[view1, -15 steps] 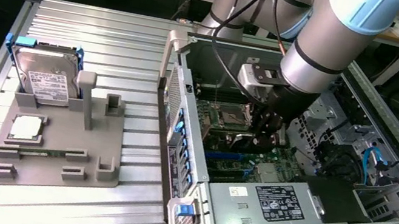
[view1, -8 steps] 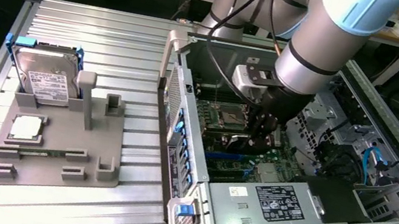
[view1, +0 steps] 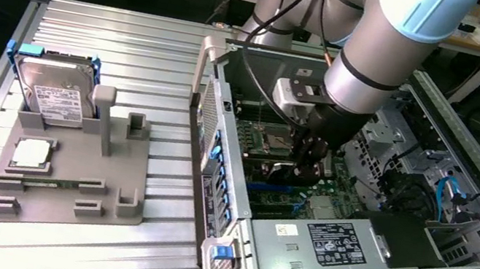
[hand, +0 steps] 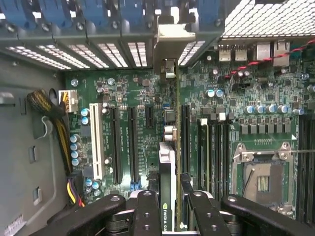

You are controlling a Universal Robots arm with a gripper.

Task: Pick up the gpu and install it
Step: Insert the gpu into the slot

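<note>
The gpu point(hand: 166, 206) is seen edge-on in the wrist view, a thin dark card with a green-and-white label. My gripper point(hand: 170, 189) is shut on it, one black finger point(hand: 146, 209) on each side. The card runs from the fingers toward the case's rear wall, where its silver bracket point(hand: 170, 35) stands between the slot openings. It hangs over the green motherboard point(hand: 128, 88), in line with a long black slot; I cannot tell whether it is seated. In the exterior view my gripper point(view1: 310, 163) reaches down inside the open computer case point(view1: 219, 138), with the card point(view1: 288, 174) dark below it.
Left of the case, a grey fixture point(view1: 111, 193) holds the silver hard drive in a blue frame point(view1: 55, 93), a square chip point(view1: 31, 152) and a green memory stick point(view1: 44, 181). Inside the case are the power supply point(view1: 324, 244), CPU socket point(hand: 263, 179), blue slot latches point(hand: 98, 12) and yellow-black cables point(hand: 55, 129).
</note>
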